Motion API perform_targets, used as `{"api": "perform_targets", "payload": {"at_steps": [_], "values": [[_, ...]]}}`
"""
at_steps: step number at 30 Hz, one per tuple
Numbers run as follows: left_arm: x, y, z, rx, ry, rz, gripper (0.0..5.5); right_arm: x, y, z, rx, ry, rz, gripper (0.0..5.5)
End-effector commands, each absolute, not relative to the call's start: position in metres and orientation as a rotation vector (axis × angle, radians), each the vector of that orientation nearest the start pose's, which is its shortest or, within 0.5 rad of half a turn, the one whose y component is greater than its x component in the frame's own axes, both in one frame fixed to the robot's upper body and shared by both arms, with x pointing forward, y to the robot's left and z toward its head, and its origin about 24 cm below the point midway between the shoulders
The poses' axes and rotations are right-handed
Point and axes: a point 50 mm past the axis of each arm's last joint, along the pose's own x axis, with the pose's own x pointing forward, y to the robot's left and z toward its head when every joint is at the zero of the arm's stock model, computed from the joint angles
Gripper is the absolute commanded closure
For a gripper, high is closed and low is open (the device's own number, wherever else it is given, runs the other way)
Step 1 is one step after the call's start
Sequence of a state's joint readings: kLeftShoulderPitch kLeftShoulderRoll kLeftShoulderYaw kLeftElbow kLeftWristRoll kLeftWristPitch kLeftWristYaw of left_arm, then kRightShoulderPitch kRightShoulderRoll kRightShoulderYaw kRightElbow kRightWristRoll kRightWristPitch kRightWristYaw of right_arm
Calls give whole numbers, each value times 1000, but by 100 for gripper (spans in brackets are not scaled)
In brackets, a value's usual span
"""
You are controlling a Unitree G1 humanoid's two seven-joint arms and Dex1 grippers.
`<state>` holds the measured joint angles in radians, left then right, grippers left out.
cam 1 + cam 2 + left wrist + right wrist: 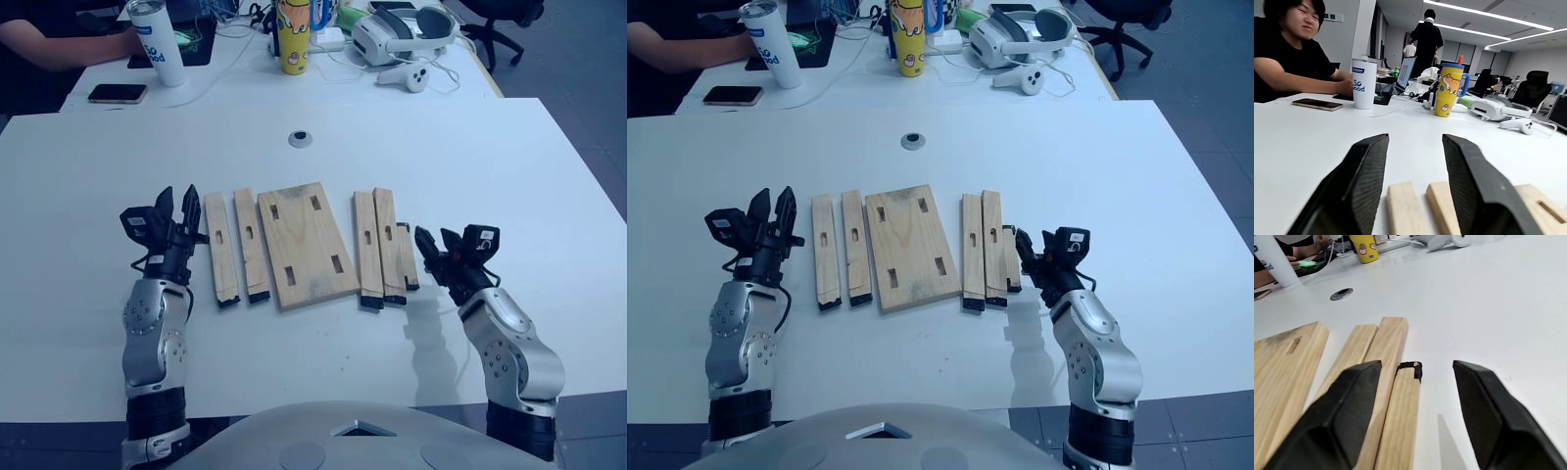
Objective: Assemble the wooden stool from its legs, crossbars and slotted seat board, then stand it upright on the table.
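Nearest, the left pincer (pixel 177 202) and right pincer (pixel 434 238) are hanging low over the table (pixel 490 157), both partly open and gripping nothing. The seat (pixel 306 243) is lying flat in the middle, slots facing up. The left pincer is sitting just left of the two legs (pixel 220 250) that are lying side by side left of the seat. Right of the seat, two more legs (pixel 367 250) are lying touching each other. A short bar (pixel 1400 416) is lying just right of them, lined up between the right pincer's fingers, probably as the first pick. Everything is lying parallel, seemingly for easy reach; nothing is joined yet.
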<state>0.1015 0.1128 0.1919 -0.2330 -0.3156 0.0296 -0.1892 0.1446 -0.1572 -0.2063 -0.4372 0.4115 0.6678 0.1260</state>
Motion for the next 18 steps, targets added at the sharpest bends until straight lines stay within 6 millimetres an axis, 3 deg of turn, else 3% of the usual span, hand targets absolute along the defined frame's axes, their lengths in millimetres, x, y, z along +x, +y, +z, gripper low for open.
{"api": "perform_targets", "payload": {"at_steps": [1,8,18], "values": [[238,209,75,-172,-144,-9,349,225,-202,54,245,375,91,279],[247,206,76,-182,-158,-21,349,219,-200,40,284,506,176,279],[245,205,72,-205,-151,-28,349,206,-193,25,96,714,274,279]]}}
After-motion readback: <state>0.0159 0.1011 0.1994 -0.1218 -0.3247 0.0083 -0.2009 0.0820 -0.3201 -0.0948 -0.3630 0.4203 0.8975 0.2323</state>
